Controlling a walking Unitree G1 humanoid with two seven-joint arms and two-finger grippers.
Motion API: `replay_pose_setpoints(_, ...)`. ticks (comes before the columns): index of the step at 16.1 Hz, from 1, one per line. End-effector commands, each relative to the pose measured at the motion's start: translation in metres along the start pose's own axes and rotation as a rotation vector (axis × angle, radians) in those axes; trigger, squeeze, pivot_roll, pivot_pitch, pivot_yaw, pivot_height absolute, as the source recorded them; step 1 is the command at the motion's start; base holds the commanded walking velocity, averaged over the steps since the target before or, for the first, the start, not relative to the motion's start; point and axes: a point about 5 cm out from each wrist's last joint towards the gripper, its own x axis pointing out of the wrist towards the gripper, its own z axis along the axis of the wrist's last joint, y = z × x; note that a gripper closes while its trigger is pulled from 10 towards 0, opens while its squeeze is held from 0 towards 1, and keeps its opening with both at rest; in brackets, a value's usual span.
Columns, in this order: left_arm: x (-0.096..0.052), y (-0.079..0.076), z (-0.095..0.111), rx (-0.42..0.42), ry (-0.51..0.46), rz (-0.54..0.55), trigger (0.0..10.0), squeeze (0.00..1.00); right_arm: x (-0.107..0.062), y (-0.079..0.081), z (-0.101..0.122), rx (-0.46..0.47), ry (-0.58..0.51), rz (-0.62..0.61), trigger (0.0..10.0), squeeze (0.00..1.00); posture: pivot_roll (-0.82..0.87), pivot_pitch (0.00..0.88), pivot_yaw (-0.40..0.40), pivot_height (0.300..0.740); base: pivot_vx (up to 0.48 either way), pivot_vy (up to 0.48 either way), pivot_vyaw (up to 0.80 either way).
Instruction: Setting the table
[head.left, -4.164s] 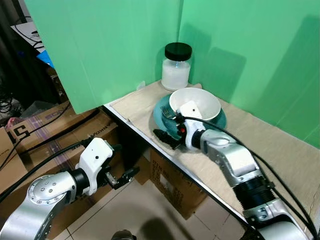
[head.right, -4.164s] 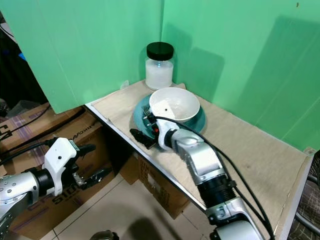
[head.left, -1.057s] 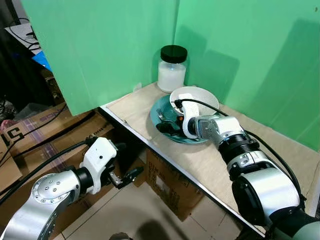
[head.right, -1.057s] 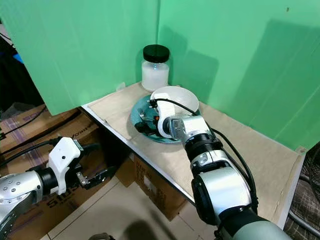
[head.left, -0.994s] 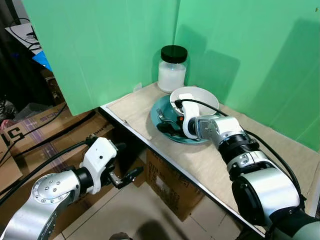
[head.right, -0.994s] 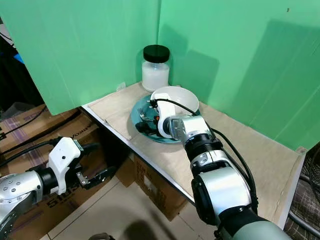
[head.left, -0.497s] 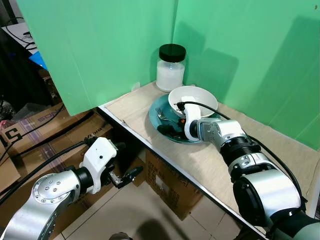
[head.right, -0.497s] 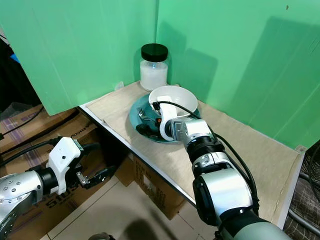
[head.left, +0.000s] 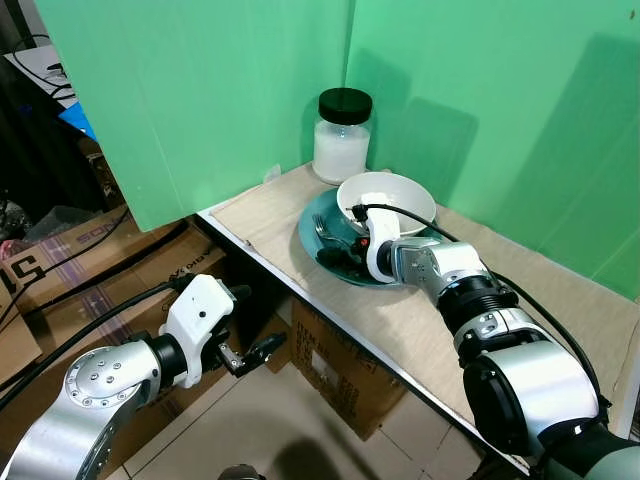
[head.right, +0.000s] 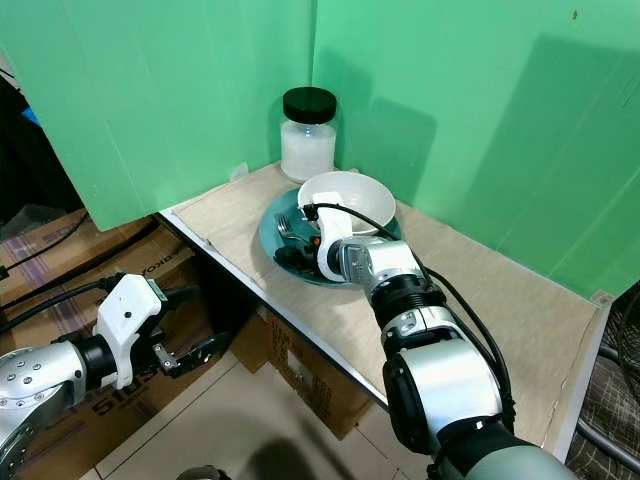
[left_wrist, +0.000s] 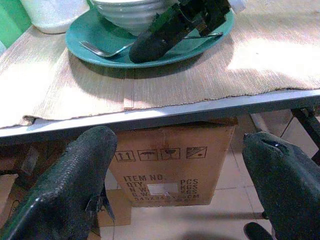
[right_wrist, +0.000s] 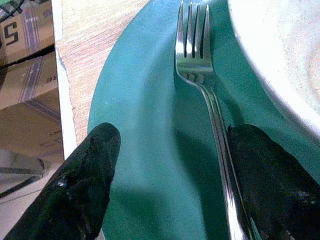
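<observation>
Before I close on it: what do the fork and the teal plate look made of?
The fork looks like polished metal, probably stainless steel: bright silver with sharp highlights on the tines. The teal plate looks like glazed ceramic, though plastic can't be ruled out: an even, smooth colour with a soft sheen.

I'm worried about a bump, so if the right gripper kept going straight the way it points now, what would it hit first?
Most likely the teal plate: the open right gripper angles down at it, the fork handle lying against one finger. Depth is hard to judge.
</observation>
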Motion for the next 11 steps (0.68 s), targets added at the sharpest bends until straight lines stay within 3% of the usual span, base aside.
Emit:
replay_pose_setpoints(1,0.0013,0.0015,-0.0002,0.016,0.009,-0.001,10.0,0.00,0.0001,-0.0023,-0.0022,0.011,-0.012,-0.011,0.0,0.00,0.11,0.000,-0.023,0.740,0.000,0.000,0.00)
replay_pose_setpoints(11,0.0025,0.0026,0.0012,0.017,0.005,-0.002,10.0,0.00,0.0006,-0.0028,-0.0031,-0.010,-0.007,-0.010,0.0,0.00,0.11,0.000,-0.022,0.740,0.000,0.000,0.00)
